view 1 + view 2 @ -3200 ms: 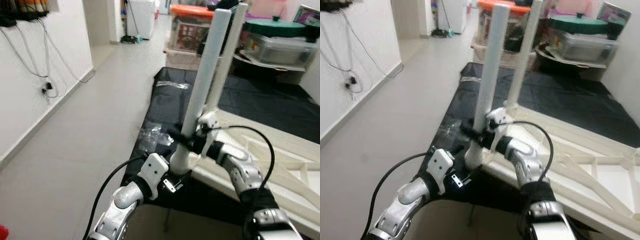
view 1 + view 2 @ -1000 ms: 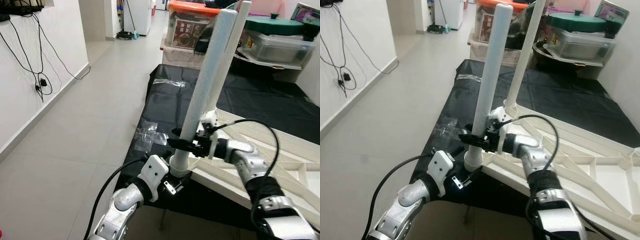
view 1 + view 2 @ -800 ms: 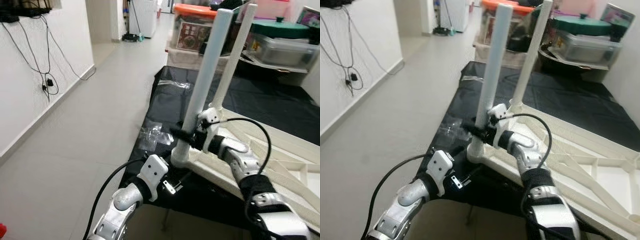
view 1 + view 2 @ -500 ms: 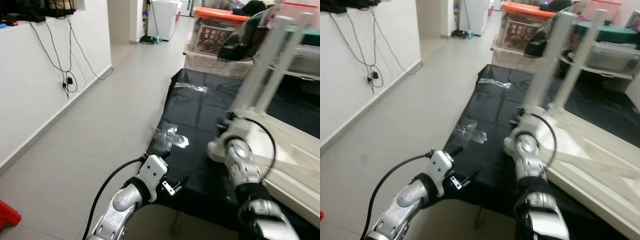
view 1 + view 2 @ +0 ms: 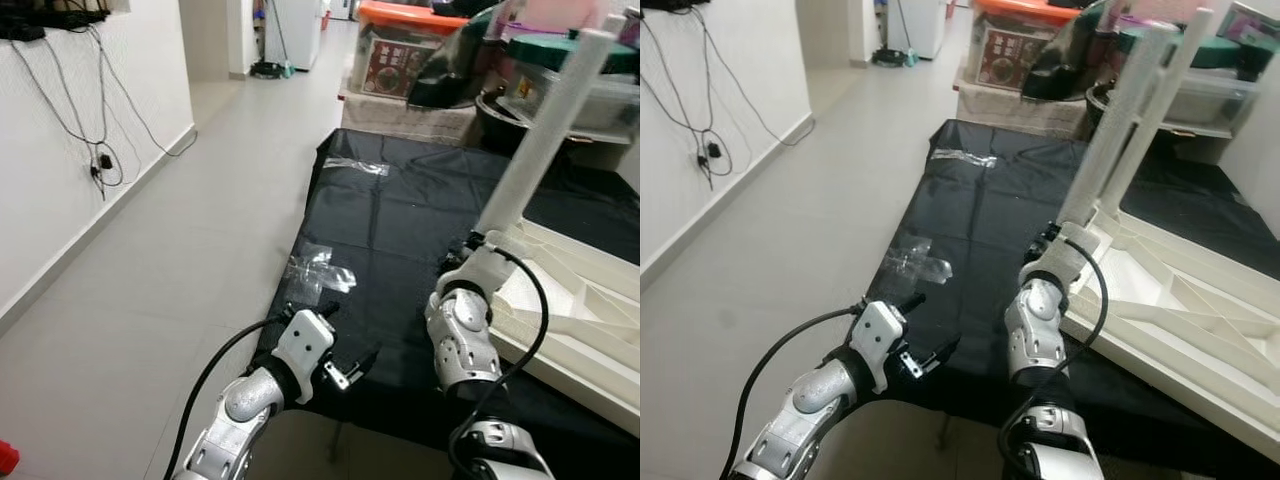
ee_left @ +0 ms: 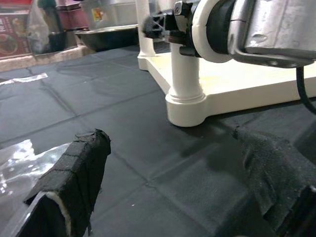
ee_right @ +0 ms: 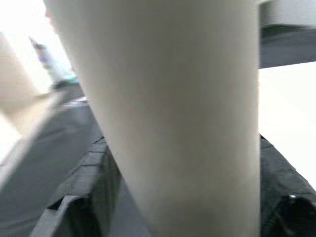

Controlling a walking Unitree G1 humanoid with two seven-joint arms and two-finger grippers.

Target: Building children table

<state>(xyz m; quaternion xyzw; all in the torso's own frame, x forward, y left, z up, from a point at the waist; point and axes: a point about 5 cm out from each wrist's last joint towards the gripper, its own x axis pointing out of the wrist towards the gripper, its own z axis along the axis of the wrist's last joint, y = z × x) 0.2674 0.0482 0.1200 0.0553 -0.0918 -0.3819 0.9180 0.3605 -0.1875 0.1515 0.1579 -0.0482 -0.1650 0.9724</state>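
Left hand (image 5: 352,366): nearest item, at the near edge of the black sheet (image 5: 400,220), low and just above it. Its two black fingers (image 6: 74,170) stand wide apart with nothing between them. A black cable runs back along the silver arm.

Black sheet: spread flat on a table top, its left edge above pale floor tiles (image 5: 180,260). A crumpled piece of clear plastic film (image 5: 318,270) lies on it just beyond the left hand; a strip of clear tape (image 5: 352,165) lies on it farther back.

Right hand (image 6: 163,27): just right of the left hand and a little farther off, raised against the near table leg (image 5: 1115,120). In the right wrist view the leg runs between the two black fingers (image 7: 94,182), one on either side of it and both against it, so the hand is clamped on the leg low down, a little above its foot.

Children table (image 5: 1200,310): white plastic, lying upside down on the right part of the black sheet, ribbed underside up. The near table leg stands upright in its near left corner socket (image 6: 186,106), which rests on the sheet. A second white leg (image 5: 1160,85) stands just behind it.

Storage box with an orange lid (image 5: 400,50): beyond the far end of the sheet, beside a dark bag (image 5: 450,80) and a green-lidded pot (image 5: 545,45).

White wall (image 5: 60,150): on the left, with black cables (image 5: 75,110) hanging down it.
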